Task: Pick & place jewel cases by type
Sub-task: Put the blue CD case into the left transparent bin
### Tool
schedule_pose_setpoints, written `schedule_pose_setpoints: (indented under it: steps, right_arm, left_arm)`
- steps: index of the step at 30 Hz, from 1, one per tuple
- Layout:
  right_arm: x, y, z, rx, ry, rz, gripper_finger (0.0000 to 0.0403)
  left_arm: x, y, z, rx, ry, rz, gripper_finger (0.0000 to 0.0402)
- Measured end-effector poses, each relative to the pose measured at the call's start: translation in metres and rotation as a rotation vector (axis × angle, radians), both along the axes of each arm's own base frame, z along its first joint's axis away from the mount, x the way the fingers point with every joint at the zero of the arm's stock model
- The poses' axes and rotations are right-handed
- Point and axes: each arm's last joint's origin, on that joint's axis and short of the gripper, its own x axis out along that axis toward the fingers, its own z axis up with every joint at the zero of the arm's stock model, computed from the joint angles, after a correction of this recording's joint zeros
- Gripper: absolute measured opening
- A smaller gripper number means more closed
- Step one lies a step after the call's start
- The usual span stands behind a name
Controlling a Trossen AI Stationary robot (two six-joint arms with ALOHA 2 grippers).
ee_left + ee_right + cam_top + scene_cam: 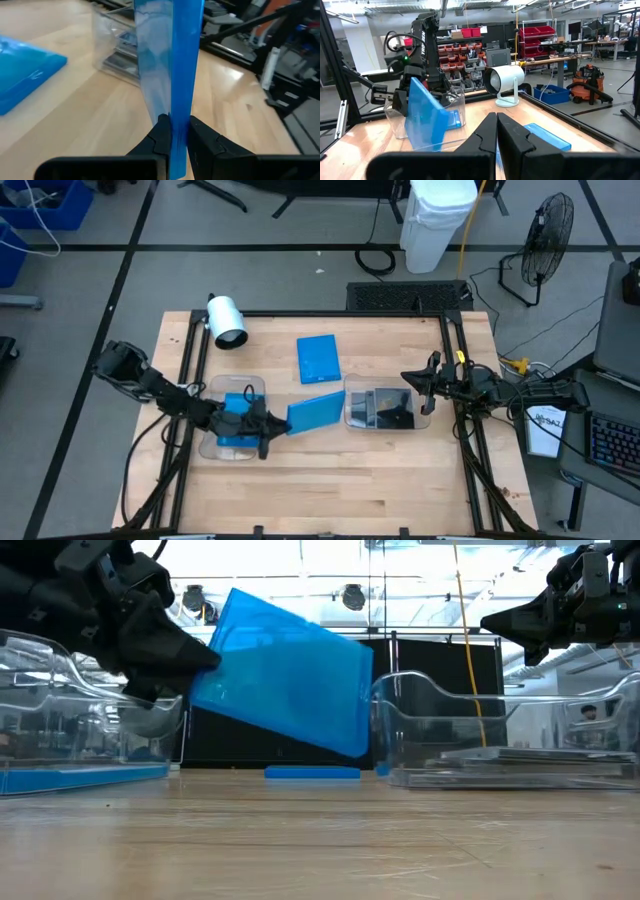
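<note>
My left gripper is shut on a bright blue jewel case, carried between the two clear trays. In the low view this case hangs tilted above the table. A second blue case lies flat on the wood farther back. More blue lies in the left tray. Dark grey cases lie stacked in the right tray. My right gripper hovers shut over that tray's right side, touching nothing; its fingers are pressed together. My left gripper pinches the blue case between its two fingers at the case's left edge. It comes level from the table's left. The case stands on edge in the hold, tilted with its right end lower, lifted clear of the table.
A white cylinder device stands at the far left of the table. Black frame rails run along both sides. Bare wood spreads along the near edge. The room behind holds shelves and another arm stand.
</note>
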Motion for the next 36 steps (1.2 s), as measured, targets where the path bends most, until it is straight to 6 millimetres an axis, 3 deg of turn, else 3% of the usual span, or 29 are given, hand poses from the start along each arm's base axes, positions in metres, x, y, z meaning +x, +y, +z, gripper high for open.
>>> schedule_pose_setpoints:
  steps: [14, 20, 24, 28, 32, 36]
  right_arm:
    - [0.0, 0.0, 0.0, 0.0, 0.0, 0.0, 0.0004]
    - [0.0, 0.0, 0.0, 0.0, 0.0, 0.0, 0.0004]
    - [0.0, 0.0, 0.0, 0.0, 0.0, 0.0, 0.0004]
    - [0.0, 0.0, 0.0, 0.0, 0.002, 0.0, 0.0004]
    - [0.0, 0.0, 0.0, 0.0, 0.002, 0.0, 0.0004]
    - [0.0, 0.0, 0.0, 0.0, 0.002, 0.0, 0.0004]
  left_arm:
    - [0.003, -0.004, 0.02, 0.033, -0.172, -0.148, 0.0043]
    - [-0.012, -0.015, 0.053, 0.032, -0.208, -0.217, 0.0043]
    - [-0.022, -0.025, 0.093, 0.104, -0.038, -0.131, 0.0043]
    - [-0.027, -0.029, 0.147, 0.178, 0.15, -0.047, 0.0043]
    - [-0.027, -0.031, 0.203, 0.212, 0.257, -0.13, 0.0043]
    - [-0.03, -0.026, 0.239, 0.21, 0.458, -0.206, 0.0043]
